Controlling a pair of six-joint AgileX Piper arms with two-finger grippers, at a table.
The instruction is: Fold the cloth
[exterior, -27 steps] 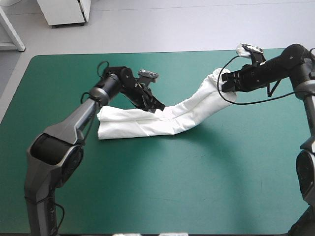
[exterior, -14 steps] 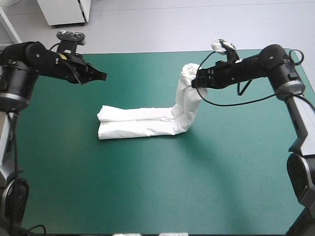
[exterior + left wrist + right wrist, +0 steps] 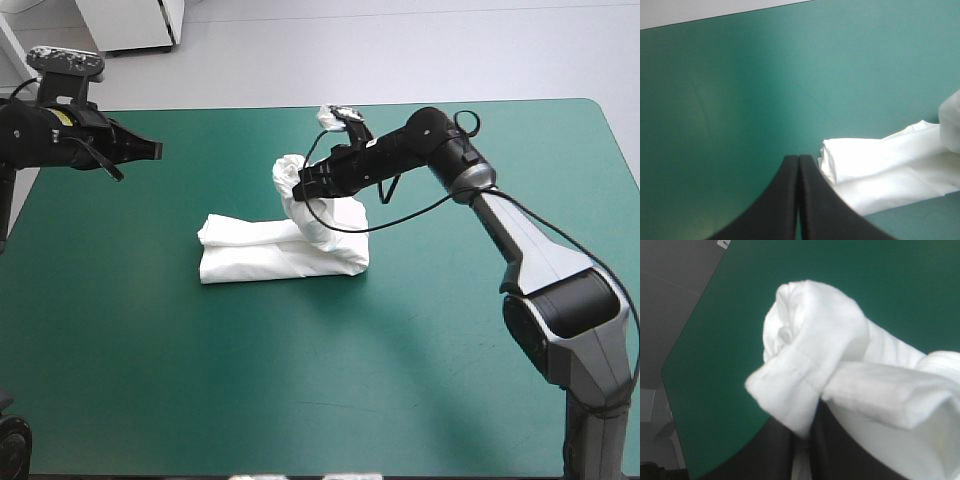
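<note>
**Right gripper holds the T-shirt's raised end over the folded strip**

The T-shirt (image 3: 262,256) lies on the teal-green cover (image 3: 300,380) as a long, narrow folded strip, a little left of the table's middle and in its far half. The strip runs from left to right. Its left part rests flat on the cover, with stacked layers showing at the left end. Its right part bends up off the table and curls back toward the left, ending in a rounded bunch above the middle of the strip.

The right gripper (image 3: 300,186) is clenched on that raised bunch, and its arm reaches in from the right, low across the table. In the right wrist view the T-shirt (image 3: 810,340) fills the middle and right of the picture. A stitched hem drapes over the tips of the right gripper (image 3: 809,442), whose black fingers are nearly together with white fabric pinched between them. The cover (image 3: 920,280) shows behind.

The left gripper (image 3: 153,150) is held up over the far left part of the table, well apart from the T-shirt, with its tips pointing right. In its own view the left gripper (image 3: 799,160) is clenched into a single pointed arch with nothing in it. The left end of the T-shirt (image 3: 880,165) lies on the cover (image 3: 740,75) just beside and slightly ahead of the tips
</note>
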